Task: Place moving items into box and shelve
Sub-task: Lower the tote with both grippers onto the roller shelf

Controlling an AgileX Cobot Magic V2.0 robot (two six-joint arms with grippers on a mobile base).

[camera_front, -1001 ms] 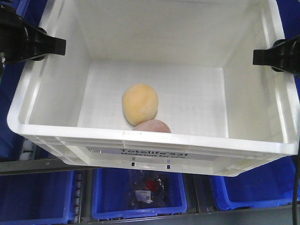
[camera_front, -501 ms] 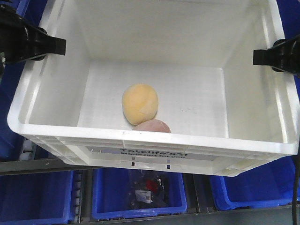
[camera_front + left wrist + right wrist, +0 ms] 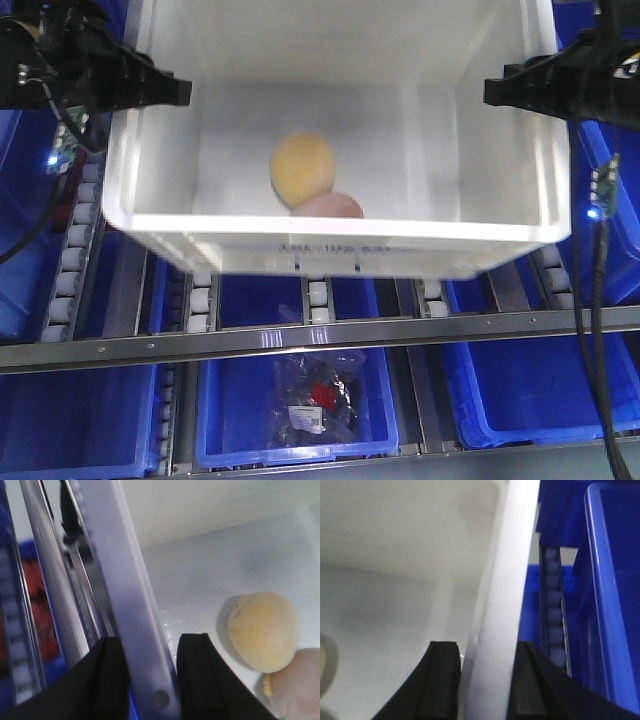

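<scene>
The large white plastic crate (image 3: 340, 235) at upper centre holds a pale yellow-orange egg-shaped lump (image 3: 302, 168) touching a pinkish-brown lump (image 3: 328, 206). The left gripper (image 3: 150, 677) and right gripper (image 3: 487, 680) each clamp a crate side wall. A blue plastic bin (image 3: 296, 405) at the bottom holds a bagged item (image 3: 315, 395).

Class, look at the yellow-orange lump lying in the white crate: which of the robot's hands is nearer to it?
Left. The left hand grips the crate wall on the side where the yellow-orange lump lies; the right hand clamps the opposite wall, farther away.
</scene>
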